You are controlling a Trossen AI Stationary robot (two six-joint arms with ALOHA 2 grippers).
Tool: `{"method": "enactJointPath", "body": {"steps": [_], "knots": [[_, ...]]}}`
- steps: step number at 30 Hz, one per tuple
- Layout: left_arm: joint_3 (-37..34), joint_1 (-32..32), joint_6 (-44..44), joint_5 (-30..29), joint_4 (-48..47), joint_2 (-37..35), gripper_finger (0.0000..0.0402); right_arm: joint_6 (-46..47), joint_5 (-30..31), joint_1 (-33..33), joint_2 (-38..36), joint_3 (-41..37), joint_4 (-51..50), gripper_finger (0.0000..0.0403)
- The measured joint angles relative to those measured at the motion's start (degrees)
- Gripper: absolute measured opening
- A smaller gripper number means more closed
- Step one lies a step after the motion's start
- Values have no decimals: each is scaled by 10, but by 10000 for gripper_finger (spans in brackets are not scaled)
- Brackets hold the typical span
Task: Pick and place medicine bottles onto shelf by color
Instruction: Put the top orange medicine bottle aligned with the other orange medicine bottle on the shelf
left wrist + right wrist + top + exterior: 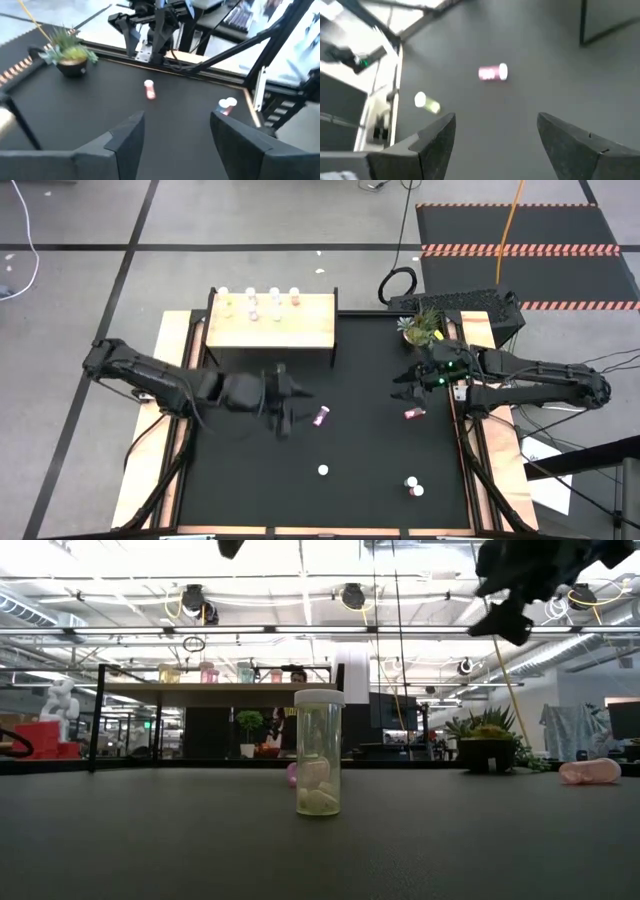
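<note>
My left gripper (297,406) hangs open above the table's middle, close beside a magenta bottle (320,416) that lies on its side; nothing is between its fingers (125,137). My right gripper (405,383) is open too, by the right rail, above and beyond a pink bottle (413,413) lying on the mat. A clear bottle of yellowish pills (319,753) stands upright near the front. Two more bottles (413,486) stand at the near right. The shelf (270,322) stands at the far left, with several bottles (262,299) along its far edge.
A small potted plant (420,328) stands at the far right corner, just behind my right arm. Wooden rails (178,380) run along both sides of the black mat. Bare mat lies between the shelf and the plant and along the near left.
</note>
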Motion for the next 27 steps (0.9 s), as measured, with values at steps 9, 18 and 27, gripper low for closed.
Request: {"method": "enactJointPath", "body": {"steps": [9, 18, 27], "knots": [[-111, -126, -75, -100, 149, 80, 203, 20, 103, 147, 1, 0, -72, 257], [-111, -118, -141, -115, 256, 163, 196, 118, 145, 182, 5, -10, -159, 249], [-96, -24, -237, -96, 230, 163, 195, 348, 133, 200, 3, -64, -232, 249]]}}
